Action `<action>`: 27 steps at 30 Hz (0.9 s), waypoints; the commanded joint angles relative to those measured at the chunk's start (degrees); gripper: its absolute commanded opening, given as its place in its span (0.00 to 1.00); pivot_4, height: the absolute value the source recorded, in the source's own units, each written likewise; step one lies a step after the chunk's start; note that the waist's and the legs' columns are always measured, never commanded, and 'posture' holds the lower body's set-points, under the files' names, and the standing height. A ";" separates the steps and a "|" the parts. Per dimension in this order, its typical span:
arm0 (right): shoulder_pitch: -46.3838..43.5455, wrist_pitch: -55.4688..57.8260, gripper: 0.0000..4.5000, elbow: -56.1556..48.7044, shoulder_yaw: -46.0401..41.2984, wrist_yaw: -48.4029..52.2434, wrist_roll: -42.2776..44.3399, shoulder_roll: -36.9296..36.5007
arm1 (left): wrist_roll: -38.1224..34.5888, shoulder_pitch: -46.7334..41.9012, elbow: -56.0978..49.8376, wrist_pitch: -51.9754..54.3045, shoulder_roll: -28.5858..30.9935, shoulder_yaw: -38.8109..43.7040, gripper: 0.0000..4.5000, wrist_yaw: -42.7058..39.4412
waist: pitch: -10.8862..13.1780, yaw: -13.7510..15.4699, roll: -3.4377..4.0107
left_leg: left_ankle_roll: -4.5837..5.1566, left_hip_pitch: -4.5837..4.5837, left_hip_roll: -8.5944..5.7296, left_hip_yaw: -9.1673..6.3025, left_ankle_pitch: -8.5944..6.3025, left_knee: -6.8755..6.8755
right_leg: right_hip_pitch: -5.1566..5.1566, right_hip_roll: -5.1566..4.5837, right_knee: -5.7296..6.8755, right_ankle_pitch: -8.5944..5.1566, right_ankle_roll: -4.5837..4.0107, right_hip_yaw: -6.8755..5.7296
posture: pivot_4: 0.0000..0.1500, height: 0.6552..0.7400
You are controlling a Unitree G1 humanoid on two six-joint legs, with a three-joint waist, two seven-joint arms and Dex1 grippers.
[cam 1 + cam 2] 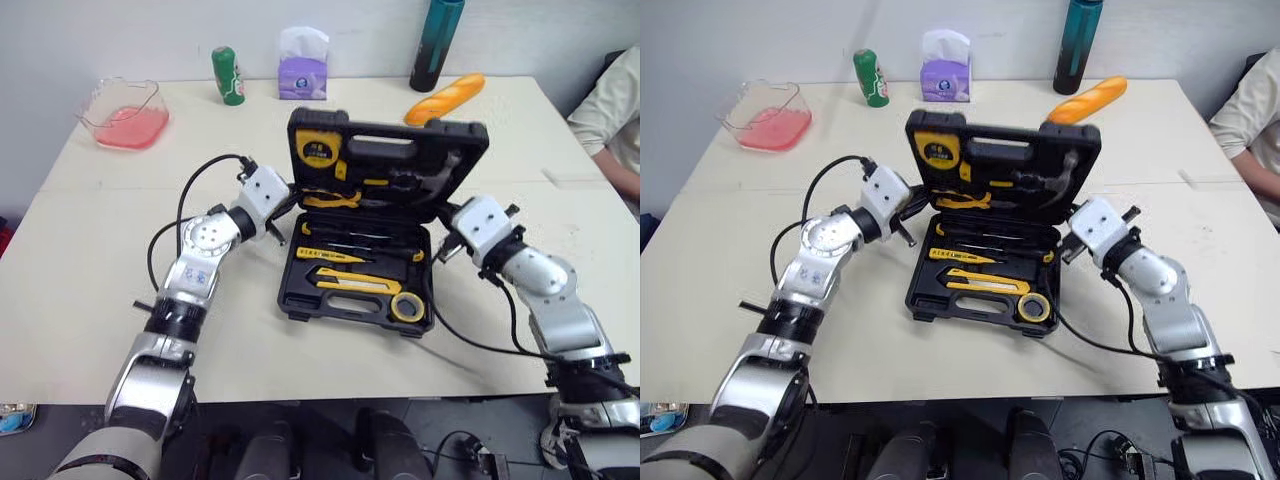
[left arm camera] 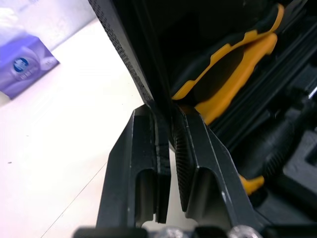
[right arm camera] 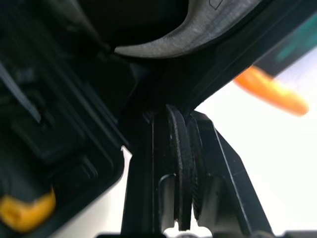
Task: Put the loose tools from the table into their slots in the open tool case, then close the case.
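From the head camera, the black tool case [image 1: 340, 318] sits open at the middle of the desk [image 1: 90, 260], its lid [image 1: 420, 128] standing up at the 12 o'clock side of the base. The lid holds a tape measure [image 1: 318, 149], pliers [image 1: 335, 198] and a hammer [image 1: 420, 180]. The base holds a screwdriver [image 1: 335, 256], a utility knife [image 1: 350, 283] and a tape roll [image 1: 407, 306]. The left tool [image 1: 283, 205] is on the lid's 9 o'clock edge and the right tool [image 1: 443, 228] on its 3 o'clock edge. Beyond the case, a clear container [image 1: 127, 115] with pink contents lies at 10 o'clock. A green can [image 1: 228, 76] and a tissue box [image 1: 302, 72] stand at 11, and a dark bottle [image 1: 437, 45] and a bread loaf [image 1: 445, 98] at 1. A person's sleeve [image 1: 610, 110] shows at 2 o'clock.

In the left wrist view, the two black fingers [image 2: 136, 158] are drawn close and pinch the lid's thin side wall between them. The yellow pliers handles are just beyond the fingertips.

In the right wrist view, the fingers [image 3: 173, 163] are drawn close, nipping the lid's rim at their tips, and the orange loaf is blurred beyond.
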 commanded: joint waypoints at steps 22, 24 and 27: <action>50.87 28.32 0.58 -36.71 -39.17 35.63 42.87 -16.22 | -38.89 23.12 -25.68 48.94 31.92 27.06 0.96 -24.24 | 0.05 1.68 0.05 | -0.18 1.69 0.44 -0.53 -0.90 -0.09 | 2.01 -0.09 -0.84 -0.17 -0.30 0.32 | 1.00 1.00; 50.35 29.24 0.58 -37.80 -38.48 35.28 43.06 -15.92 | -37.79 21.06 -24.48 47.59 30.91 25.05 0.96 -23.56 | 0.05 1.66 0.05 | -0.18 1.69 0.46 -0.37 -0.89 -0.09 | 1.99 0.05 -0.87 -0.17 -0.30 0.32 | 1.00 1.00; 49.20 31.55 0.47 -40.15 -34.67 33.86 43.45 -15.21 | -32.92 15.03 -19.65 43.29 27.70 19.01 0.84 -21.40 | 0.05 1.61 -0.01 | -0.15 1.70 0.44 -0.13 -0.90 -0.09 | 1.95 0.30 -0.89 -0.17 -0.28 0.33 | 1.00 1.00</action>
